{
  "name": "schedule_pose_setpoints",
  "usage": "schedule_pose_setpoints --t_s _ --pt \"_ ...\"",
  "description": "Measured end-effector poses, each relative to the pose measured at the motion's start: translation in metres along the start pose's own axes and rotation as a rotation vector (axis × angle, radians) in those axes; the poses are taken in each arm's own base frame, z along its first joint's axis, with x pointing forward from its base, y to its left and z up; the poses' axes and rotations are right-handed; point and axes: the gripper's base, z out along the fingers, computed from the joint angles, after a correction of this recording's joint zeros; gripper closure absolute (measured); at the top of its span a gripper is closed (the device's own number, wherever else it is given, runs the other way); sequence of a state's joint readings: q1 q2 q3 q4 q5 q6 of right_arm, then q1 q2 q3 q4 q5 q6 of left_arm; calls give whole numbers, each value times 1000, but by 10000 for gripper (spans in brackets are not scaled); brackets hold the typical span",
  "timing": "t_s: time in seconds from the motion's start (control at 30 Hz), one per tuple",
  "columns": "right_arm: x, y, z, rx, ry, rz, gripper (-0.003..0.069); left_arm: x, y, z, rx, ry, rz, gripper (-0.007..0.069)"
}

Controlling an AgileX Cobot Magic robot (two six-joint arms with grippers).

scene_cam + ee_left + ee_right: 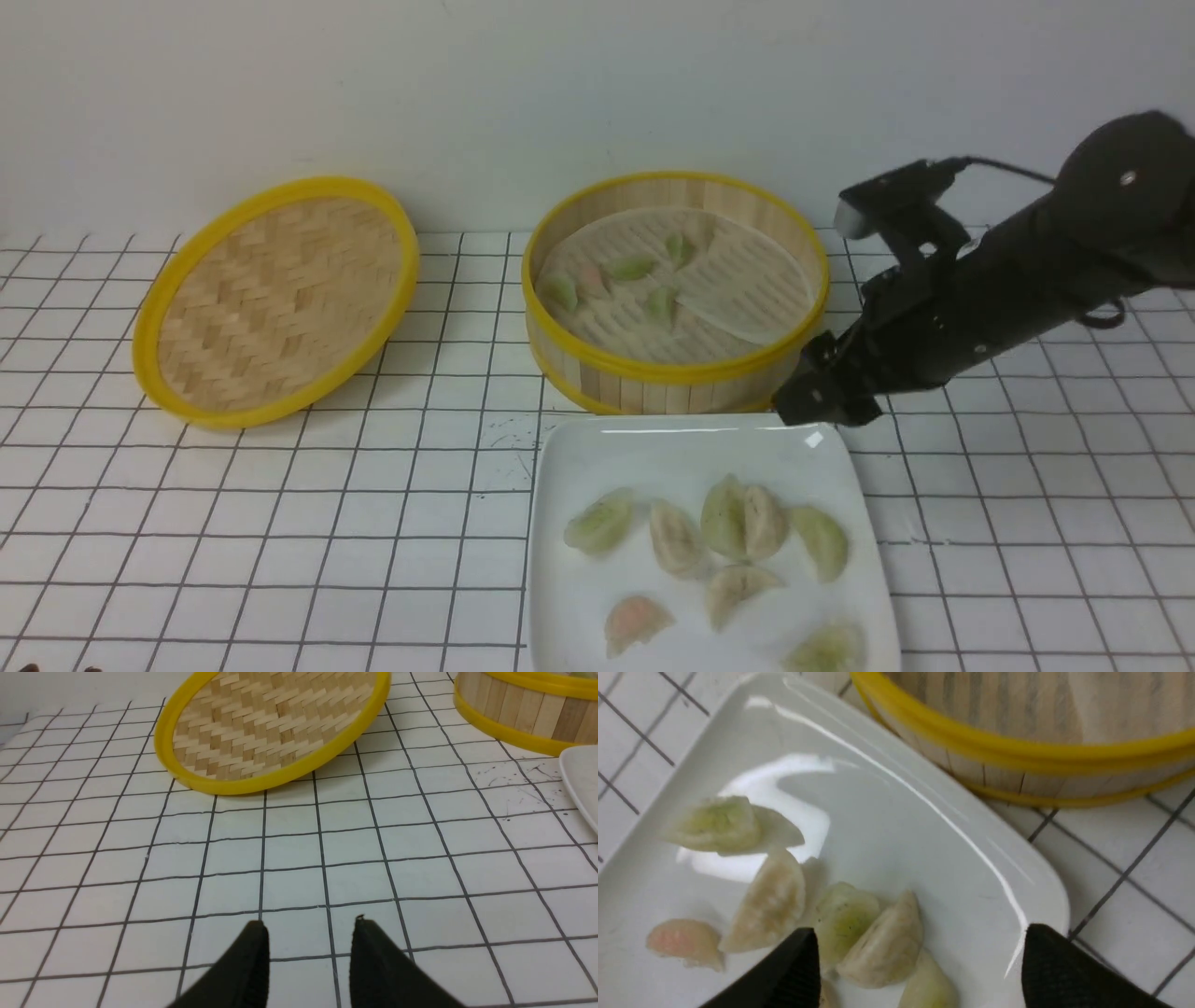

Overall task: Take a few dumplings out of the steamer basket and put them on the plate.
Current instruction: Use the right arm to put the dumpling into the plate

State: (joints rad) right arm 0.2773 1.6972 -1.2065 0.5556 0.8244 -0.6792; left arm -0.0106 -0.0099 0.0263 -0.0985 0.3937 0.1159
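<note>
The steamer basket (674, 377) stands at the middle back, with several pale green dumplings (631, 269) on its paper liner. In front of it the white plate (653, 453) holds several dumplings (743, 519). My right gripper (822, 397) hovers over the plate's far right corner, just beside the basket's front right wall. In the right wrist view it (920, 938) is open wide above the plate (901, 812), with dumplings (882, 942) lying loose below and nothing held; the basket (1017, 742) is close behind. My left gripper (308, 926) is open over bare grid.
The flat woven lid (280, 299) with a yellow rim leans tilted at the back left, and it also shows in the left wrist view (275, 723). A white wall runs behind the table. The basket's wall (523, 714) and the plate's edge (584, 779) show beside the left gripper's view.
</note>
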Motion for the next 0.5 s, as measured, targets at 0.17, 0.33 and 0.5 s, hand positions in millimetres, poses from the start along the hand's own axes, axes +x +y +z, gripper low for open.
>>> schedule_pose_setpoints --t_s 0.17,0.33,0.5 --pt "-7 8 -31 37 -61 -56 137 0 0 0 0 0 0 400" --pt "-11 16 -56 57 -128 -80 137 0 0 0 0 0 0 400" --pt "-16 28 -96 114 -263 -117 137 0 0 0 0 0 0 400"
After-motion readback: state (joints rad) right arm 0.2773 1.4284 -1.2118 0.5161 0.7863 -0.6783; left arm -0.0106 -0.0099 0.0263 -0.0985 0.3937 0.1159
